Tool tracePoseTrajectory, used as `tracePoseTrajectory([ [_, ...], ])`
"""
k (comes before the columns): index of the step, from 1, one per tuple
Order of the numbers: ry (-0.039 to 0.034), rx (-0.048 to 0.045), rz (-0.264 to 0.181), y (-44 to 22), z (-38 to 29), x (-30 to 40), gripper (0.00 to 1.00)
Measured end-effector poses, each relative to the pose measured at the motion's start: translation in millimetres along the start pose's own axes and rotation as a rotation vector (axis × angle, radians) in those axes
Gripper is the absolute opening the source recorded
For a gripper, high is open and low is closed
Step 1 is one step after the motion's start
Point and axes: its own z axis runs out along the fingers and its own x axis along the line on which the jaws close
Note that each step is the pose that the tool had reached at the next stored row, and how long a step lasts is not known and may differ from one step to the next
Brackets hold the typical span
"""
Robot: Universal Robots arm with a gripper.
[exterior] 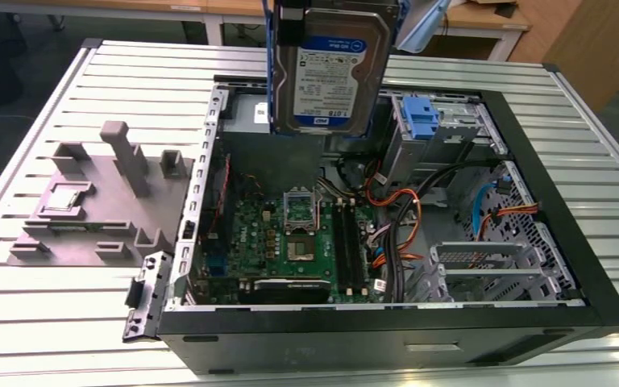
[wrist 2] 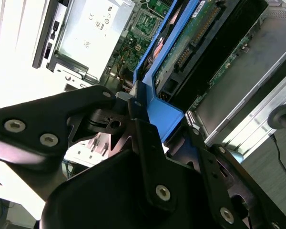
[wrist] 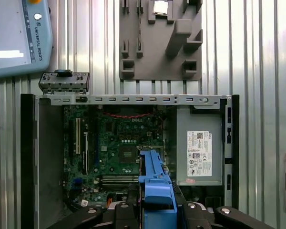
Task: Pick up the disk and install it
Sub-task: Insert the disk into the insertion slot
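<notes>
The hand (wrist 2: 164, 126) is closed on the disk (exterior: 326, 68), its black fingers (wrist 2: 145, 143) pinching the blue carrier rail (wrist 2: 164, 112) from both sides. The disk hangs upright, label facing outward, above the open case (exterior: 573, 274). Under it in the case lies the motherboard (exterior: 288, 234), and toward the exterior view's right is a blue bracket (exterior: 422, 121). A grey fixture (exterior: 94, 201) sits on the table (exterior: 51, 322) just beside the case.

Evenly bright (second wrist view overexposed).
</notes>
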Motion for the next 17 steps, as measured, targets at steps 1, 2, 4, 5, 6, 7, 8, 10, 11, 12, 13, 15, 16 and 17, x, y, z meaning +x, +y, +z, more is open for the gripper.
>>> tracePoseTrajectory([
  [1, 0.0000, 0.0000, 0.000, 0.0, 0.0, 0.7, 0.37],
  [2, 0.0000, 0.0000, 0.000, 0.0, 0.0, 1.3, 0.37],
  [4, -0.0001, 0.0001, 0.000, 0.0, 0.0, 2.0, 0.37],
  [5, -0.0001, 0.0000, 0.000, 0.0, 0.0, 2.0, 0.37],
  [6, 0.0001, 0.0000, 0.000, -0.1, -0.1, 2.1, 0.37],
  [7, 0.0000, 0.0000, 0.000, -0.1, 0.0, 2.4, 0.37],
  [8, 0.0000, 0.0000, 0.000, -0.1, 0.0, 2.5, 0.37],
  [10, 0.0000, 0.0000, 0.000, -0.1, 0.0, 2.9, 0.37],
  [11, 0.0001, 0.0000, 0.000, -0.1, 0.0, 3.0, 0.37],
  [12, 0.0000, -0.0001, 0.000, -0.1, 0.0, 3.3, 0.37],
  [13, 0.0000, 0.0000, 0.000, -0.1, 0.0, 3.6, 0.37],
  [15, 0.0000, 0.0000, 0.000, -0.1, 0.0, 3.9, 0.37],
  [16, 0.0000, 0.0000, 0.000, -0.2, 0.0, 4.2, 0.37],
  [17, 0.0001, 0.0000, 0.000, -0.2, -0.1, 4.6, 0.37],
])
